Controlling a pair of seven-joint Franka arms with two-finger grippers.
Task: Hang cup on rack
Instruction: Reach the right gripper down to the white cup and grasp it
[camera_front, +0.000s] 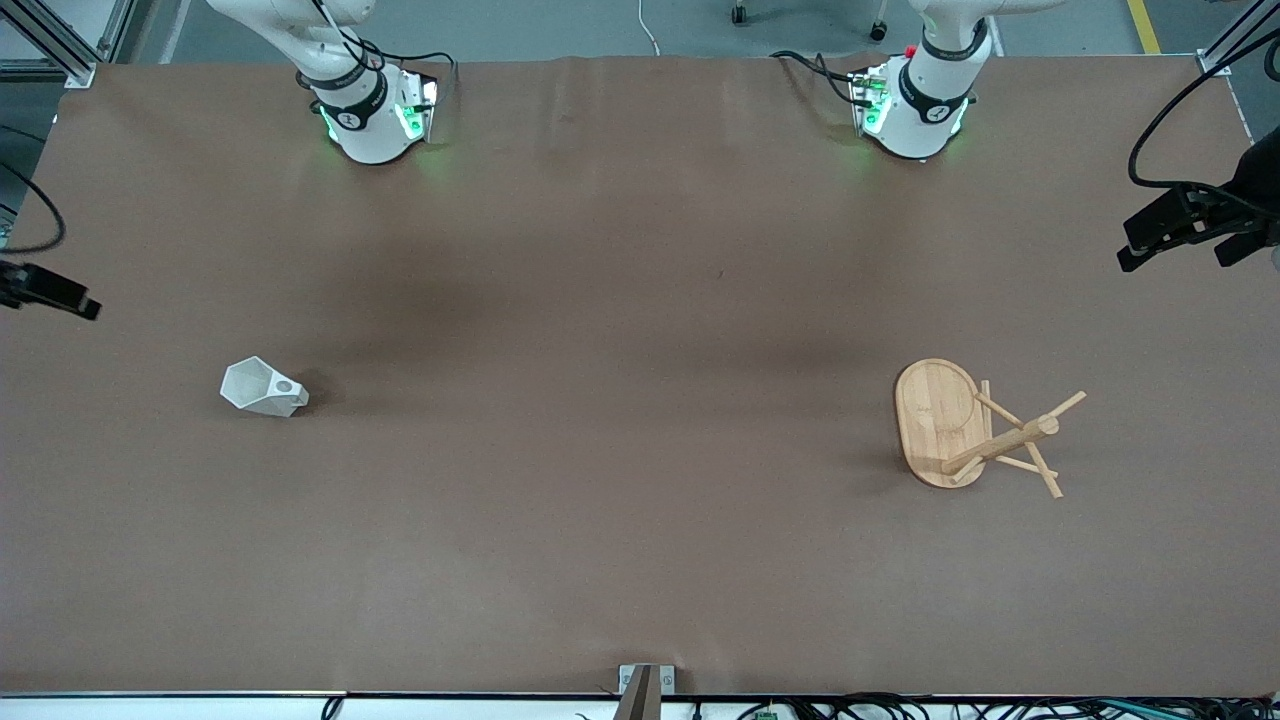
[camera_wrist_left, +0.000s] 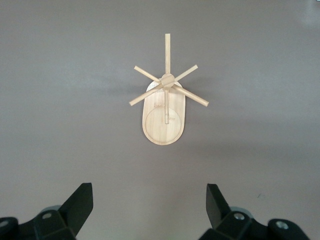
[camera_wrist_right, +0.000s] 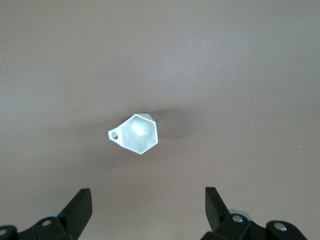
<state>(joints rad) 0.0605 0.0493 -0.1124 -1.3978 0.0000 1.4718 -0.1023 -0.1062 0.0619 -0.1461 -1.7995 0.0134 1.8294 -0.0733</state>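
Brown matting covers the desk (camera_front: 620, 300), and the cup (camera_front: 262, 388) is the landmark: it stands upright toward the right arm's end, its pierced handle pointing toward the rack (camera_front: 975, 428). That rack stands well apart from the cup, toward the left arm's end, about level with it from the front camera.

Both grippers are high up, with nothing held. The right gripper (camera_wrist_right: 148, 207) hangs over the cup, fingers (camera_wrist_right: 80, 207) spread wide. The left gripper (camera_wrist_left: 149, 207) waits over the rack, equally wide.

Picking up the cup looks like the step in hand. Descend straight, pinch 1 wall of the rim, and leave the handle hole free for a peg.
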